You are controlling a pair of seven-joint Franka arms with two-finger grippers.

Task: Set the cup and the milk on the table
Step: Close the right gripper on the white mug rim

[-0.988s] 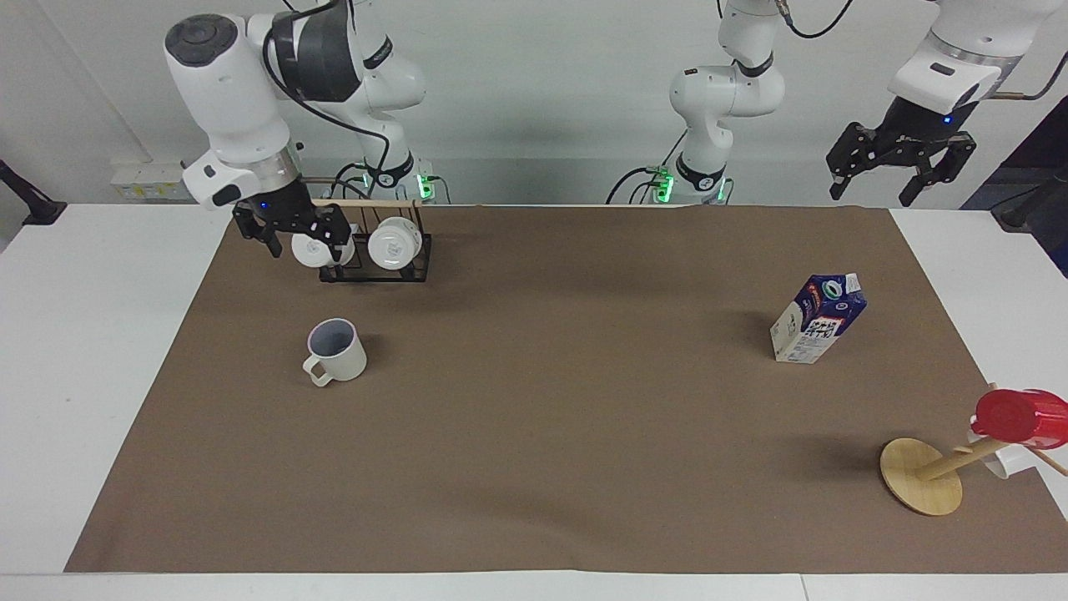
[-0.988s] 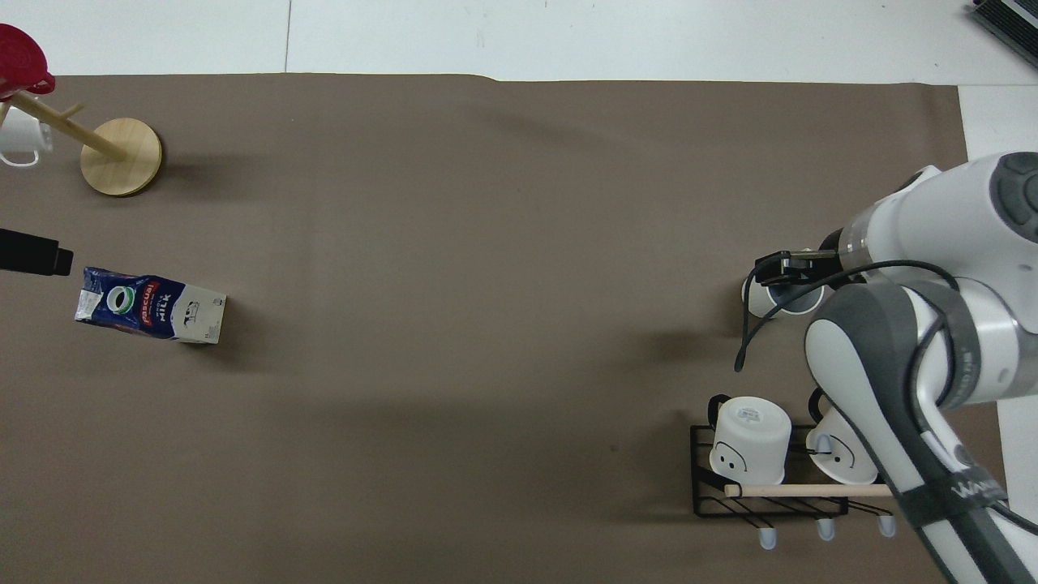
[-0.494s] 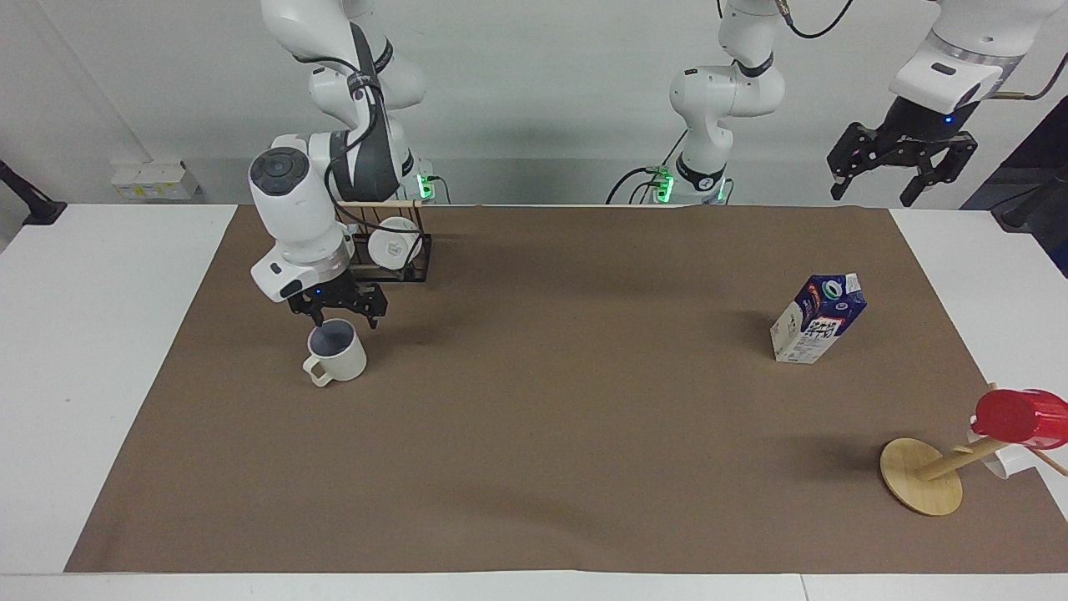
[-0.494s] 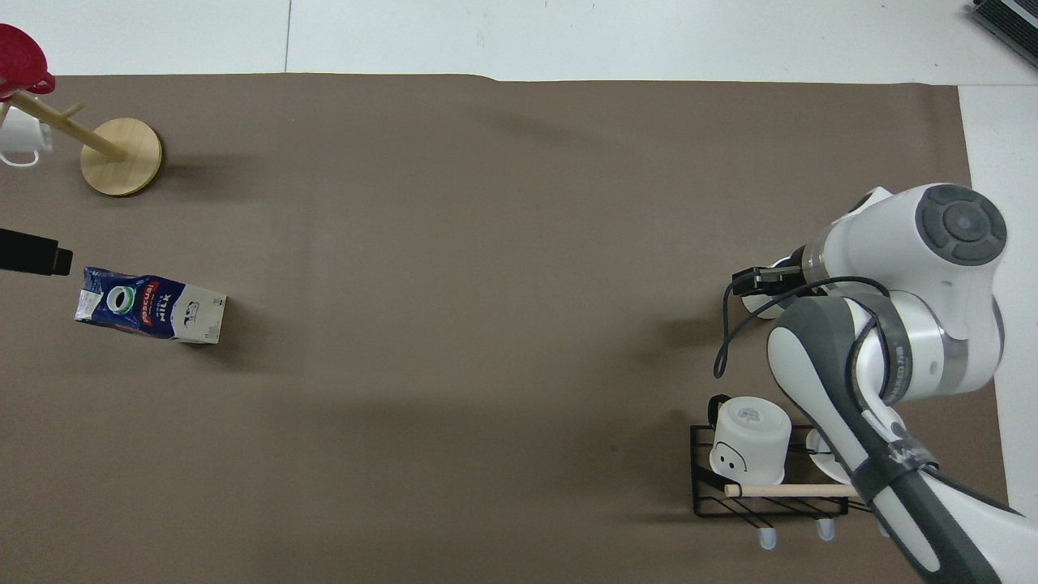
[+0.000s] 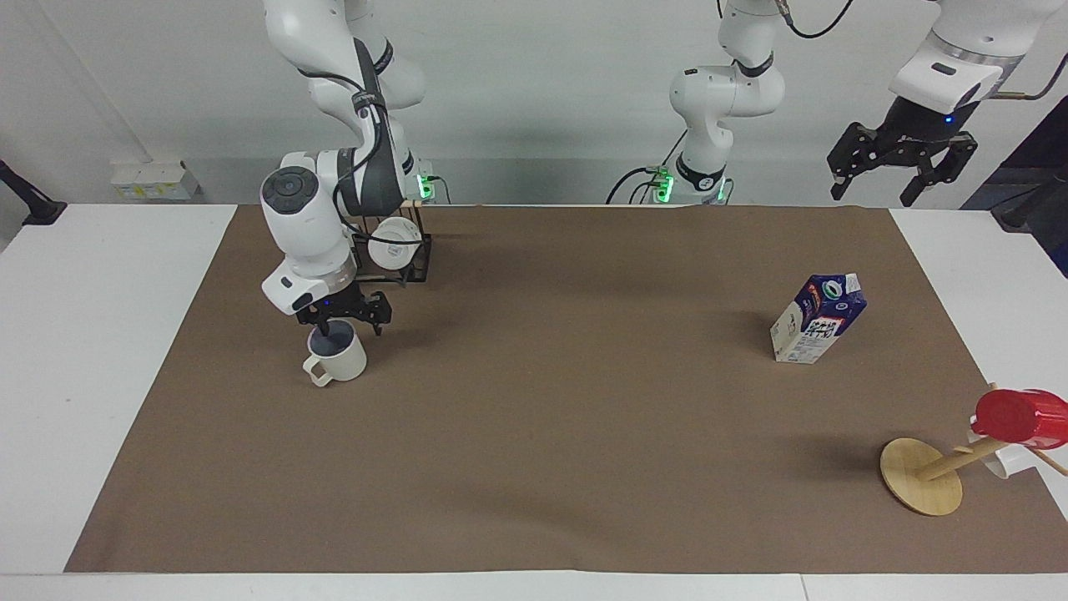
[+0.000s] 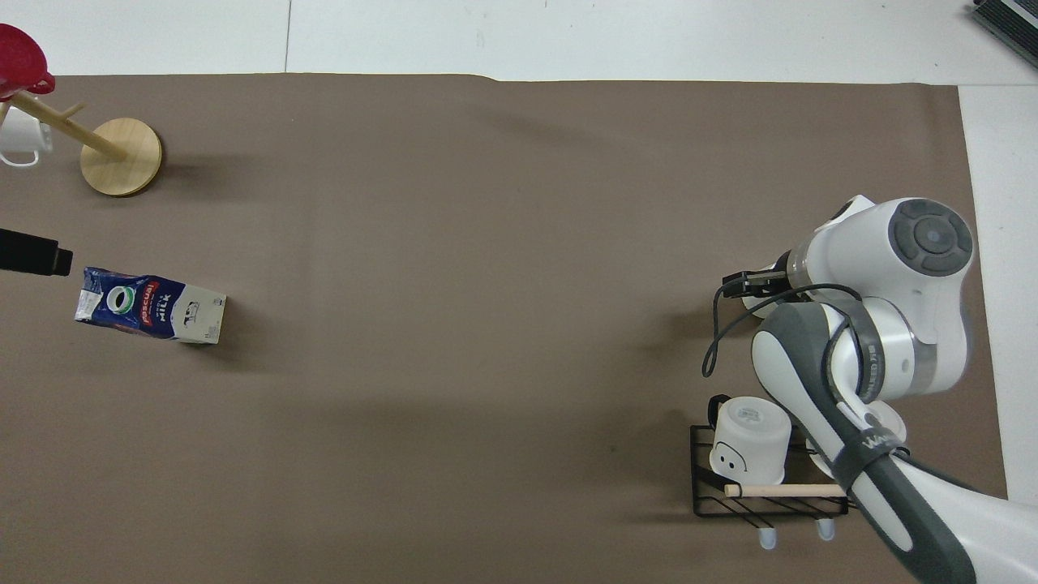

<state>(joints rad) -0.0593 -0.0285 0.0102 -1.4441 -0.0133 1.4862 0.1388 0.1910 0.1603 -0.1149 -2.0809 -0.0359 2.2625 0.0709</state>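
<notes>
The cup (image 5: 335,357) stands upright on the brown sheet of the table (image 5: 584,417), toward the right arm's end. My right gripper (image 5: 344,320) is open and low over the cup's rim, one finger reaching into its mouth. In the overhead view the right arm hides most of the cup (image 6: 751,302). The milk (image 5: 818,319) stands upright on the sheet toward the left arm's end and shows in the overhead view (image 6: 150,308) too. My left gripper (image 5: 901,179) is open, empty and waits raised high above the table's edge.
A black wire rack (image 5: 415,269) with two white cups stands nearer to the robots than the cup. A wooden mug tree (image 5: 922,476) bearing a red cup (image 5: 1018,415) and a white cup (image 5: 997,461) stands farther from the robots than the milk.
My right gripper has come from in front of the rack down onto the cup's rim. The cup, the milk and the left arm have not moved.
</notes>
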